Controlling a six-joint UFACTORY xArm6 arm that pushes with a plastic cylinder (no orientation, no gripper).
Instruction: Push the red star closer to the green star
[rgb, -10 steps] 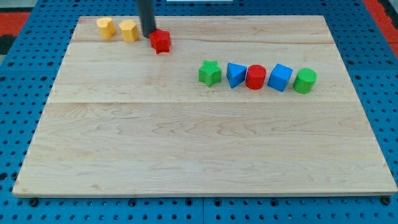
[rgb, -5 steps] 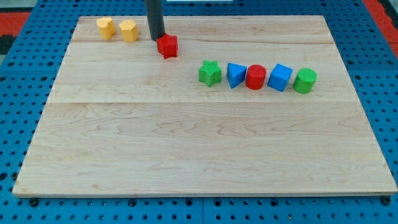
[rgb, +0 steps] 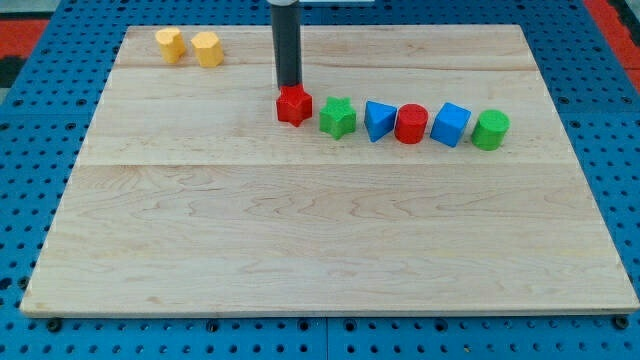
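A pale wooden table (rgb: 330, 250) is seen on a blue pegboard (rgb: 30, 330), and across its upper half a row is formed, from the view's left, by the red star (rgb: 293, 105), the green star (rgb: 338, 117), a blue block (rgb: 379, 120), a red cylinder (rgb: 411, 124), a blue cube (rgb: 451, 124) and a green cylinder (rgb: 490, 130). The red star is placed just beside the green star's left — whether they touch cannot be told — while two yellow blocks (rgb: 170, 44) (rgb: 207, 48) are set well apart at the top left. No pincer is carried, so no pincer state can be told; my tip (rgb: 289, 87) is held at the red star's upper edge.
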